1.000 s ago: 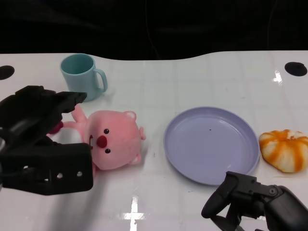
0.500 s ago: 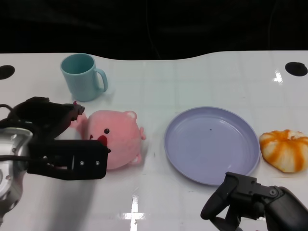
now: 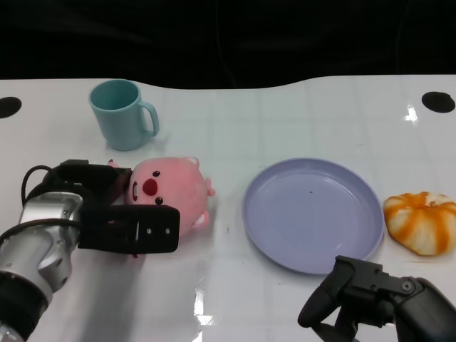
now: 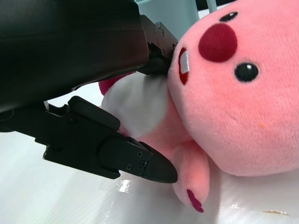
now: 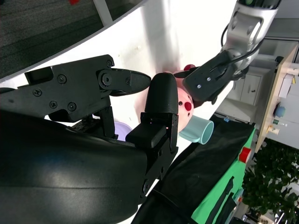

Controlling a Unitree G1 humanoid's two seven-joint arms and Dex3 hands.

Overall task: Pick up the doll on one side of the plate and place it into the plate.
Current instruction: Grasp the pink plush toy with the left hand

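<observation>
While the left hand [image 3: 114, 214] is spread wide open around the pink doll [image 3: 174, 194], its fingers [image 4: 117, 154] lie on both sides of the doll's white belly, but the hand does not yet hold the doll near the left edge of the tabletop [image 3: 285, 121]. The doll lies on its side on the tabletop, its face turned up, beside the purple plate [image 3: 311, 214] and apart from it. Beyond the doll, toward the far left corner, a teal mug [image 3: 121, 114] stands upright. The right hand [image 3: 370, 299] hangs at the near edge, just in front of the plate, fingers curled in with nothing between them. An orange-and-white pumpkin toy [image 3: 422, 221] sits just beside the plate's right rim, near the right edge.
</observation>
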